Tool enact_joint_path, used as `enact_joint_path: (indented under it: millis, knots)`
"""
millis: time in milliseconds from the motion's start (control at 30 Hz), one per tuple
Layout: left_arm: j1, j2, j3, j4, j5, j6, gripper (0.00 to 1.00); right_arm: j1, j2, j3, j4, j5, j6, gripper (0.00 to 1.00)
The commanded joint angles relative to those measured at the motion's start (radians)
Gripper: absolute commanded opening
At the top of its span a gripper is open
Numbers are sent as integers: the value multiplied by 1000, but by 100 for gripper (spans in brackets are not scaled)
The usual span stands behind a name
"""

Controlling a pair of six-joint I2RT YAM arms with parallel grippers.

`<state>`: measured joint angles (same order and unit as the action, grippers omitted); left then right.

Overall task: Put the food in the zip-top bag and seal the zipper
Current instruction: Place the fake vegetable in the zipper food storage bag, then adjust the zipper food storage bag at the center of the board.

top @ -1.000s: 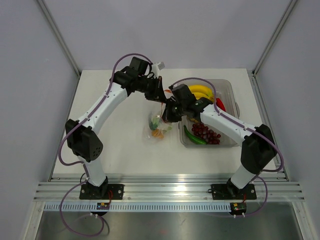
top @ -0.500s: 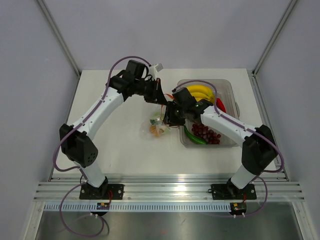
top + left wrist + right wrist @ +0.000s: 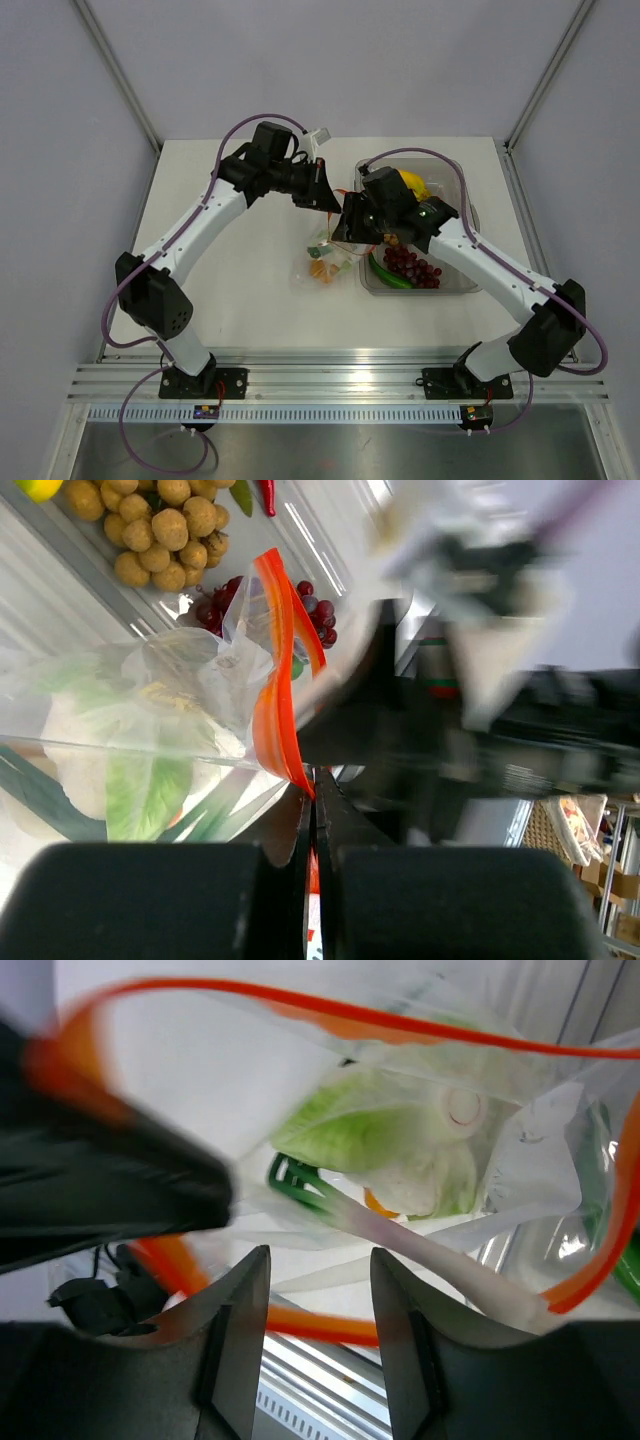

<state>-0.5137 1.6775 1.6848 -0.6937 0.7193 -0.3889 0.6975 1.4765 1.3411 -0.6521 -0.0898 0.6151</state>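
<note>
**Bag held up just left of the tub, more food to load**

The bag (image 3: 326,258) hangs just left of the tub (image 3: 470,212), its zipper (image 3: 275,680) pinched in the closed left gripper (image 3: 312,800). Inside are a white bulb (image 3: 70,745), a green leaf (image 3: 140,790) and orange bits (image 3: 320,268). The right gripper (image 3: 318,1265) hovers at the mouth, jaws partly apart and holding nothing. The strip is best held high and steady, mouth wide, while the grapes (image 3: 410,265) and bananas (image 3: 405,182) come across from the tub. The right arm (image 3: 480,255) hides the mouth from above. Both wrist views are smeared, so I cannot tell whether the far lip is free.
</note>
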Motion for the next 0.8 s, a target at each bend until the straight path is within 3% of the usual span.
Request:
enact_joint_path:
  millis: [0, 167, 200, 300, 400, 533, 600, 767]
  knots:
    - [-5, -7, -11, 59, -12, -4, 0, 13, -96, 78, 23, 12, -18, 51]
    - [-5, 4, -22, 72, -12, -11, 0, 14, -136, 86, 14, 39, -17, 42]
    - [-3, 5, -22, 74, -12, -13, 0, 14, -142, 82, 8, 60, -15, 35]
    - [-2, 1, -25, 69, -17, -11, 0, 8, -188, 47, -6, 206, -3, 23]
    - [1, -9, -30, 65, -17, -8, 0, -10, -231, -12, -26, 335, 11, 20]
    - [1, -13, -39, 65, -15, -5, 0, -122, -271, -121, 15, 251, 47, 30]
    - [1, -10, -39, 66, -14, -4, 0, -134, -260, -151, 37, 226, 48, 44]
    - [1, -10, -37, 69, -11, -8, 0, -135, -177, -161, 71, 154, 34, 55]
